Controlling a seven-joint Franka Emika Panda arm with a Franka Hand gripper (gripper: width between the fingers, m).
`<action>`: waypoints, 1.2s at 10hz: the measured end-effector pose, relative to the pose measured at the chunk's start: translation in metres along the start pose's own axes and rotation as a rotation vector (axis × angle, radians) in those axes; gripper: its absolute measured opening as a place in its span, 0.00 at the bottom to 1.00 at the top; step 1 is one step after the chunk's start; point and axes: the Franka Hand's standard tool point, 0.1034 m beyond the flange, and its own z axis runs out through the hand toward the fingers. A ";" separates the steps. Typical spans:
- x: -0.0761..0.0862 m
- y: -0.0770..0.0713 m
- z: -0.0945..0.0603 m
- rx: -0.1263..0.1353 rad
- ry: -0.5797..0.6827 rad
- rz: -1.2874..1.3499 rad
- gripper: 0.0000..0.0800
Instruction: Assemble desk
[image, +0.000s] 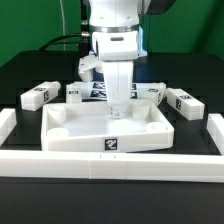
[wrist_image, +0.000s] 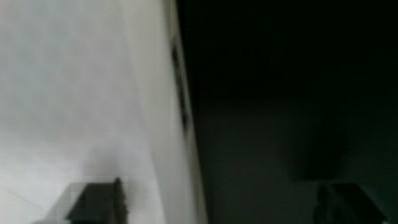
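Four leg blocks (image: 38, 96) flank the tabletop (image: 58, 135) on the black table (image: 20, 68), gripper (image: 118, 106) jaws wide.

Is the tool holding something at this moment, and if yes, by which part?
Nothing is held yet. The tool stands open astride an edge of the tabletop. In the wrist view, the finger on the dark side is clearly apart from that edge.

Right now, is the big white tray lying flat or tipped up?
Flat. The tabletop lies level, rim even all round, open side up.
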 end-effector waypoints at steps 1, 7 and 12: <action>0.002 0.000 0.000 0.000 0.000 0.028 0.48; 0.000 -0.001 0.001 0.002 0.000 0.037 0.07; 0.000 -0.001 0.001 0.002 0.000 0.037 0.07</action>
